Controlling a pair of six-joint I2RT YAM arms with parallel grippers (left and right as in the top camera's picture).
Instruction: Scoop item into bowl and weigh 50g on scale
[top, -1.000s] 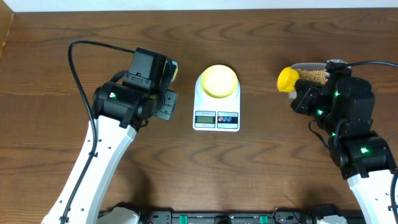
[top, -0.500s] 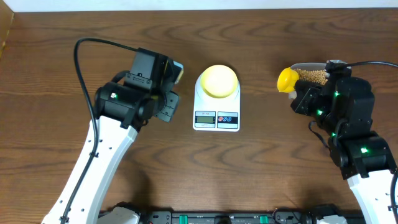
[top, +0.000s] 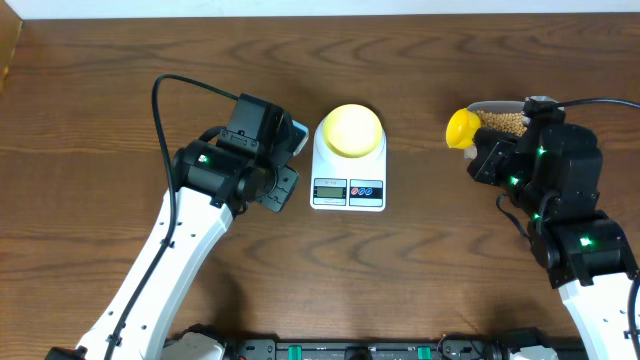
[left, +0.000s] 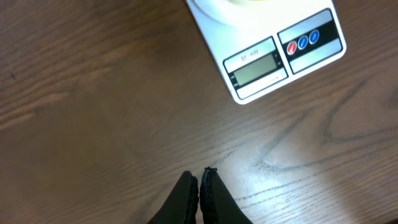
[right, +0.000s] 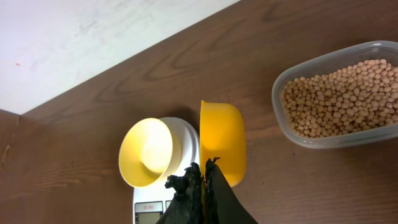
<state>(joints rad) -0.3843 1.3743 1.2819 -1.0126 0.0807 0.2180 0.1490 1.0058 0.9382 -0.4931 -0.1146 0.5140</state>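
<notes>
The white scale (top: 348, 172) stands mid-table with the pale-yellow bowl (top: 352, 130) on its platform; no beans show in the bowl (right: 149, 152). The tan beans (right: 339, 99) fill a clear tub (top: 500, 121) at the right. My right gripper (right: 204, 171) is shut on the handle of a bright yellow scoop (right: 222, 140), held between the tub and the scale; the scoop also shows in the overhead view (top: 462, 127). No beans show in it. My left gripper (left: 202, 177) is shut and empty, high over the wood just left of the scale's front (left: 255, 68).
A white surface (right: 93, 37) borders the table's far edge. Bare wood lies in front of the scale and at the far left. A black cable (top: 165, 120) loops from the left arm.
My left arm has moved right, bringing its shut gripper close to the scale's left side. The right arm and the scoop have not moved.
</notes>
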